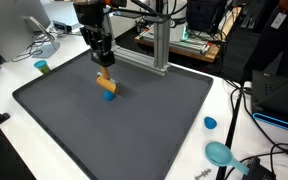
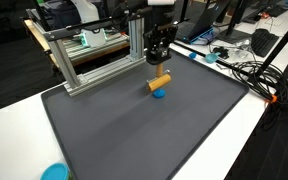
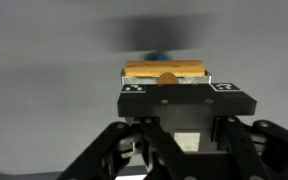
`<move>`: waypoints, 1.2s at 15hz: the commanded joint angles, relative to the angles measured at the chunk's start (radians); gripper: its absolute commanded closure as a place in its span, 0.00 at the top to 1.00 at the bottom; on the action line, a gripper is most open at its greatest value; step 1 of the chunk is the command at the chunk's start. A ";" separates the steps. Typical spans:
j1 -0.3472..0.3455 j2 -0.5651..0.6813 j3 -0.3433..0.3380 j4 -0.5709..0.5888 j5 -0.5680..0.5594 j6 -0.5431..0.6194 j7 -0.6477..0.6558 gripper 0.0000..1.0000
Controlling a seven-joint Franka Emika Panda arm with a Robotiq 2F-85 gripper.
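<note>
Tool [image 1: 104, 71] is clenched from above on the upright handle of an orange cylinder [image 1: 105, 84], which hangs slightly tilted and crosswise over a small blue piece [image 1: 110, 96] on the dark mat [image 1: 134, 135]. I cannot tell whether cylinder and piece touch. A metal frame [image 1: 149, 50] stands near behind, the closest obstacle. A blue cap [image 1: 211, 123] and a teal scoop [image 1: 220, 152] lie well apart on the white tabletop [image 1: 9, 90].
</note>
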 commanded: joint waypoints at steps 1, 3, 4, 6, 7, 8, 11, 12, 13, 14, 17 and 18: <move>-0.010 0.039 0.002 0.061 0.042 0.001 -0.047 0.22; -0.010 0.056 0.001 0.078 0.041 -0.007 -0.049 0.22; -0.008 0.065 -0.003 0.085 0.033 -0.013 -0.042 0.22; -0.007 0.084 -0.006 0.098 0.028 -0.028 -0.033 0.22; -0.005 0.094 -0.011 0.107 0.021 -0.044 -0.023 0.22; -0.006 0.102 -0.013 0.111 0.021 -0.050 -0.021 0.22; -0.010 0.129 -0.020 0.128 0.023 -0.064 -0.023 0.22; -0.012 0.137 -0.020 0.133 0.025 -0.066 -0.024 0.22; -0.015 0.144 -0.019 0.136 0.031 -0.060 -0.028 0.22; -0.016 0.150 -0.019 0.140 0.032 -0.055 -0.027 0.22; -0.015 0.163 -0.018 0.143 0.030 -0.029 -0.025 0.22; -0.013 0.170 -0.020 0.147 0.026 -0.020 -0.018 0.22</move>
